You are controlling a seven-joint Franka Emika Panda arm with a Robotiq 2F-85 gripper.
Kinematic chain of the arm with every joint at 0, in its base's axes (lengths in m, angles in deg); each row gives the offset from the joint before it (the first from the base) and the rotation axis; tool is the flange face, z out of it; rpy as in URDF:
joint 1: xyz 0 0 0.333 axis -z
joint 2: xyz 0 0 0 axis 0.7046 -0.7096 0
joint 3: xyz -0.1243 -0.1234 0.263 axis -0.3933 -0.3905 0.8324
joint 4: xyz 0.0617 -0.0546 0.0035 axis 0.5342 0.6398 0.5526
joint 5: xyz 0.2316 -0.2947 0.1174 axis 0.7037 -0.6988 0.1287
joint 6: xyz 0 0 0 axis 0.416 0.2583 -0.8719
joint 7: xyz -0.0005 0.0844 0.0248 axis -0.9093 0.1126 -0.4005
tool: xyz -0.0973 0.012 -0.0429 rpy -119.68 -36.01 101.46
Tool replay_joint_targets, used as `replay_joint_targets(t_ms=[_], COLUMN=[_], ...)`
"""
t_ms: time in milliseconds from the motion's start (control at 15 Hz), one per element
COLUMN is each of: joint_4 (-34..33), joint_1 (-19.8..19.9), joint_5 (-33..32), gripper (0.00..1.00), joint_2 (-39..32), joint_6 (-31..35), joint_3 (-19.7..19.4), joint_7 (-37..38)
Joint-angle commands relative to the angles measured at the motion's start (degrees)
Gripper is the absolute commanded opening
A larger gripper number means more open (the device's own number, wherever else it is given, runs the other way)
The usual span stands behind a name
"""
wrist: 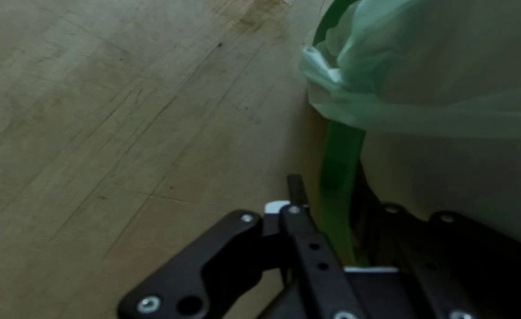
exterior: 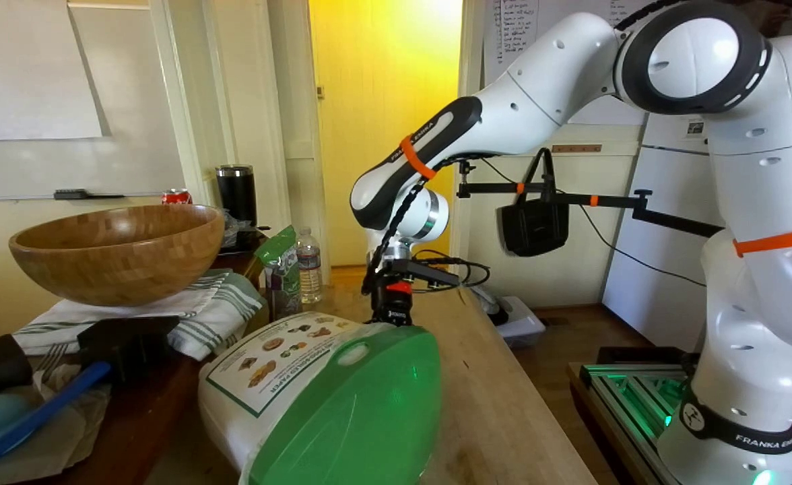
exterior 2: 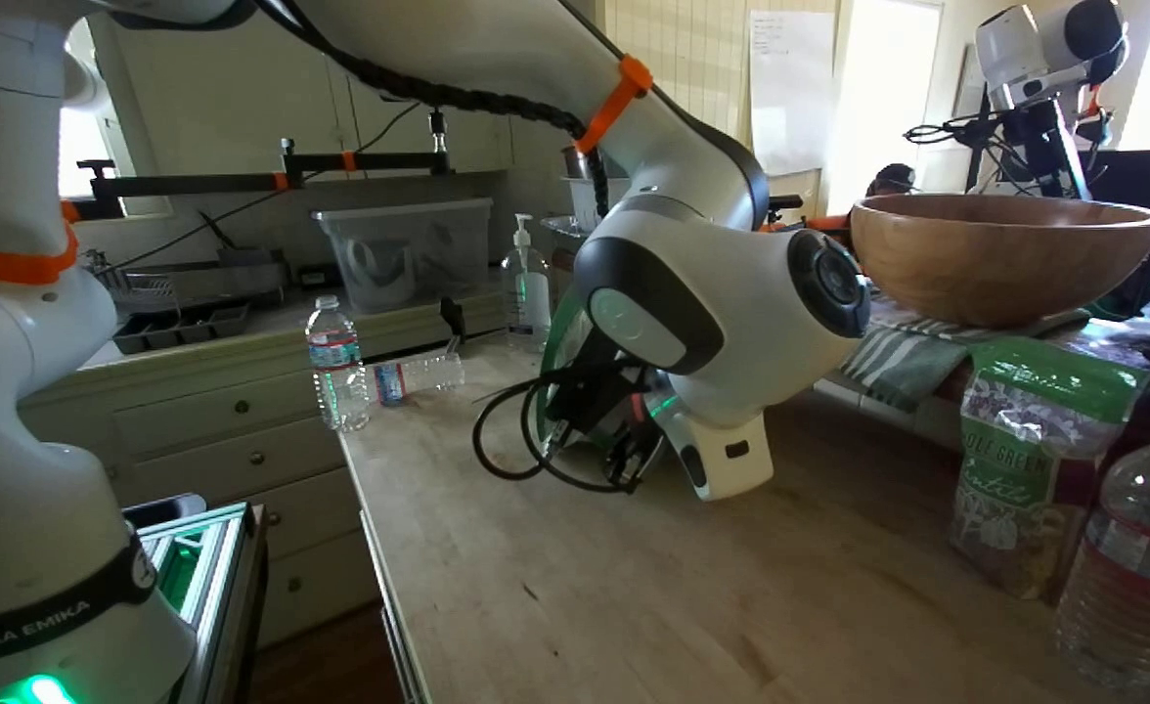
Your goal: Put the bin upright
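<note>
Bin [exterior: 322, 404] on its side on the table [exterior: 480, 391]; gripper [wrist: 328, 179] astride its green rim [wrist: 342, 155]

Left to right in the wrist view: one finger [wrist: 297, 190], a gap, the rim, the opposite finger [wrist: 361, 195], with loose bag [wrist: 375, 104] above; the fingers stand apart, not visibly clamped; best to close squarely on bare rim, clear of bag, then raise slowly in an arc, so the bin pivots rather than slides.

From here I count one bin [exterior: 332, 397] and one wooden bowl [exterior: 116, 269]. There are three water bottles [exterior 2: 338, 367] [exterior 2: 420, 377] [exterior 2: 1134, 572], one pump bottle [exterior 2: 525, 293], one red can [exterior: 176, 196], one black cup [exterior: 237, 197], one fork [exterior: 50, 360], one green food bag [exterior 2: 1039, 469], one black handbag [exterior: 536, 227] and two robot arms [exterior: 527, 94] [exterior 2: 1066, 41].
</note>
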Motion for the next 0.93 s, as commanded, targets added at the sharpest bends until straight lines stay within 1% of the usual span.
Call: replay_joint_targets(t_ms=[0, 67, 200, 267, 533, 867], joint_4=[-1.8, -2.2, -2.6, -2.8, -3.8, -3.2], joint_1=[1.1, 1.2, 1.3, 1.4, 1.9, 2.0], joint_5=[0.9, 0.7, 0.2, -0.1, -1.3, -3.5], gripper=[0.01, 0.0, 0.03, 0.01, 0.02, 0.02], joint_2=[-1.4, -1.5, -1.7, -1.8, -2.4, -1.1], joint_6=[-2.6, -3.6, -5.4, -6.4, -11.4, -15.8], joint_3=[0.1, 0.2, 0.1, 0.2, 0.1, -0.4], joint_7=[-1.1, -1.2, -1.5, -1.7, -2.7, -2.7])
